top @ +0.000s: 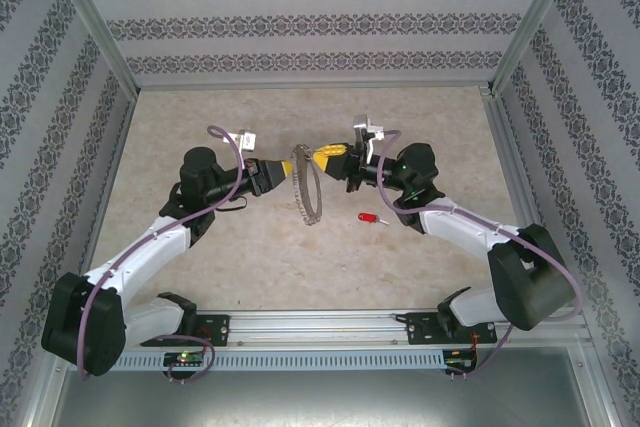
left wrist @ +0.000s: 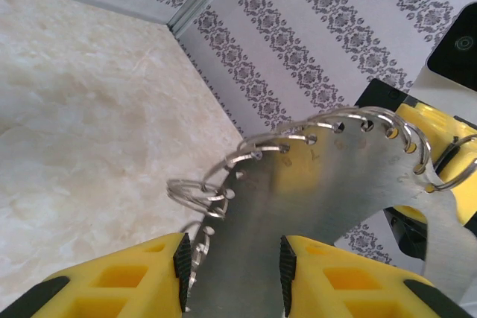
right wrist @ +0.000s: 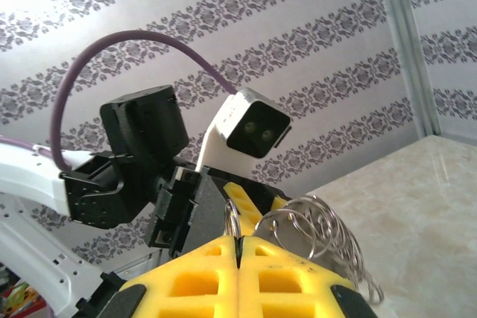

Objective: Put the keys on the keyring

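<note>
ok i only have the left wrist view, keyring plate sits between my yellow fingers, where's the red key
observer: the red key lies loose on the table, on the right arm's side of the keyring, close to the right forearm.
operator: is anything gripping the ring
observer: yes, the right end effector is shut on one small wire loop at the ring's rim.

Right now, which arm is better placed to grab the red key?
Probably the right: the red key lies on its side of the keyring, near its arm. The right pincer must release its ring; the left pincer is open around the plate.
</note>
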`<move>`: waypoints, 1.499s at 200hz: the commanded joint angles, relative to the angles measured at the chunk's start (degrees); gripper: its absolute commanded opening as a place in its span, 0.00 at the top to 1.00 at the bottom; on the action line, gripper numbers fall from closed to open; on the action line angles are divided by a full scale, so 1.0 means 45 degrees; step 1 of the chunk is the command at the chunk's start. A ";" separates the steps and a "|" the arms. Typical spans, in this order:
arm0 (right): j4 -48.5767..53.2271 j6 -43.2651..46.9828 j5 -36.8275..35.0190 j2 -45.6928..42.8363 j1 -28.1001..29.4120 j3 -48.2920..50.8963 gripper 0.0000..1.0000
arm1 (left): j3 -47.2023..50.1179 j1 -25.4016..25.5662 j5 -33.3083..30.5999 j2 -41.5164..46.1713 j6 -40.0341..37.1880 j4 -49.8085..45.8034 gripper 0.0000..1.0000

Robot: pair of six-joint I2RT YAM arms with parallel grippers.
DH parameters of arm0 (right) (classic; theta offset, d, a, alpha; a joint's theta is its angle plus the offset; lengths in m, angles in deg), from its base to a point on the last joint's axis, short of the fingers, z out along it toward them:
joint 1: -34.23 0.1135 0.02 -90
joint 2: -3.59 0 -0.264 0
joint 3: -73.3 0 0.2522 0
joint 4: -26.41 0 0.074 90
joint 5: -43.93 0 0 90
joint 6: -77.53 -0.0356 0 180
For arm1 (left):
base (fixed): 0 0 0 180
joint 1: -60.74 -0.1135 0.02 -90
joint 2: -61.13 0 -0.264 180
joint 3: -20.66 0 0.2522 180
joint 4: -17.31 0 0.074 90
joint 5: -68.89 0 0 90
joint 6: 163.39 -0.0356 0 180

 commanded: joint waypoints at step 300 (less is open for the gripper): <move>-0.0877 -0.0551 0.0635 0.0541 -0.0064 -0.0753 1.00 | -0.1659 0.1600 0.0894 -0.0680 0.0371 0.3166 0.75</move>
